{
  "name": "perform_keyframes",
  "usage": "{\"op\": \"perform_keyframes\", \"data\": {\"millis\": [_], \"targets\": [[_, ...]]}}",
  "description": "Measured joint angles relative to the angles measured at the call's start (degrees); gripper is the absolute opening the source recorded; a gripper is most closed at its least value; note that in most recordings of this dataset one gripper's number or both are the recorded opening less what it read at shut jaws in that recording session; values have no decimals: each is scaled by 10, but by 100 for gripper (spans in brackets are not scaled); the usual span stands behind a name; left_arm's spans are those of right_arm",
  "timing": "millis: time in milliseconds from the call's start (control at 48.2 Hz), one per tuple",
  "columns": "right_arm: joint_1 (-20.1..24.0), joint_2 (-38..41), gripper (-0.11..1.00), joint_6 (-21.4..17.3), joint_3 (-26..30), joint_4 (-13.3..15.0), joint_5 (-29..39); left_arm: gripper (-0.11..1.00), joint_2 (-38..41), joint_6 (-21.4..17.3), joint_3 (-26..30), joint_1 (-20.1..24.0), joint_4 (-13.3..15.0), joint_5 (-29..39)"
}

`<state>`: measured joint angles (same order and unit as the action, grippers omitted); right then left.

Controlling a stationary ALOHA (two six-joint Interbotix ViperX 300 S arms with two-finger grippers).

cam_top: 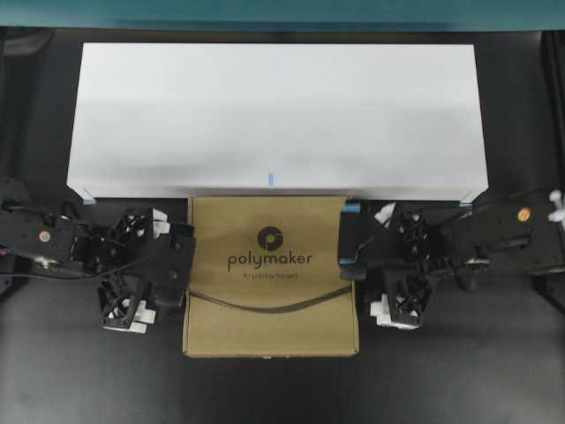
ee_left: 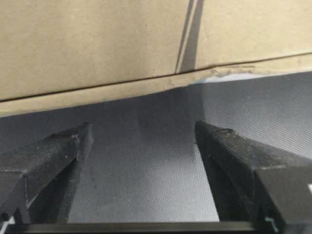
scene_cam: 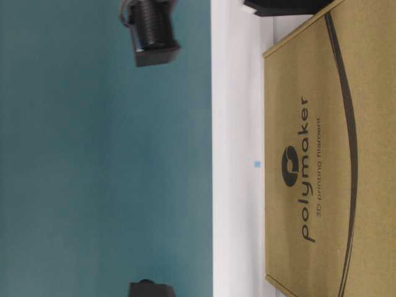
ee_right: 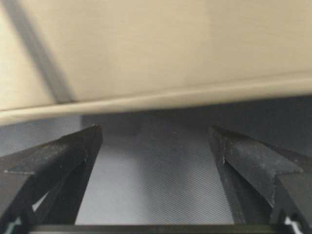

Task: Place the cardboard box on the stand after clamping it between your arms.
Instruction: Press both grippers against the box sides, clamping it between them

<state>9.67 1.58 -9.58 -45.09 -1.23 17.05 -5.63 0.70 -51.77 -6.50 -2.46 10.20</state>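
A dark, finely textured bench (cam_top: 265,389) fills the overhead view, with a teal wall (cam_top: 282,13) along its far edge.

The stand (cam_top: 274,115), a wide white flat-topped platform, lies along the far side of the bench and spans most of its width; a small light-blue mark (cam_top: 271,178) sits at the middle of its near edge.

The cardboard box (cam_top: 270,276) lies flat on the bench just in front of the stand, at the middle of the bench's width, its far edge touching or tucked right against the stand's near edge. It is not on the stand. Its top shows a dark round logo, the word "polymaker" and a curved dark line.

The two black arms lie low on the bench, one on each side of the box, pointing inward at it. The left pincer (cam_top: 177,265) is at the box's left edge and the right pincer (cam_top: 353,252), with a blue tip, at its right edge; from overhead each looks pressed to or just beside the cardboard.

Both pincers are released, fingers spread wide and grasping nothing. In the left wrist view the fingers (ee_left: 53,156) stand apart with bare bench between them and the box's side wall (ee_left: 97,48) straight ahead, a small gap short of the tips. The right wrist view shows the same: spread fingers (ee_right: 58,156), the box wall (ee_right: 156,53) close ahead.
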Motion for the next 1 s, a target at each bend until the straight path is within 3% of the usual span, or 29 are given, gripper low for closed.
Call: {"op": "perform_keyframes", "data": {"millis": [706, 872, 996], "targets": [[8, 45, 83, 4, 37, 5, -19, 81, 21, 5, 30, 25, 0, -2], [8, 40, 83, 5, 40, 5, -3, 81, 21, 28, 36, 23, 1, 13], [8, 28, 83, 16, 54, 6, 26, 81, 3, 71, 47, 16, -1, 48]]}}
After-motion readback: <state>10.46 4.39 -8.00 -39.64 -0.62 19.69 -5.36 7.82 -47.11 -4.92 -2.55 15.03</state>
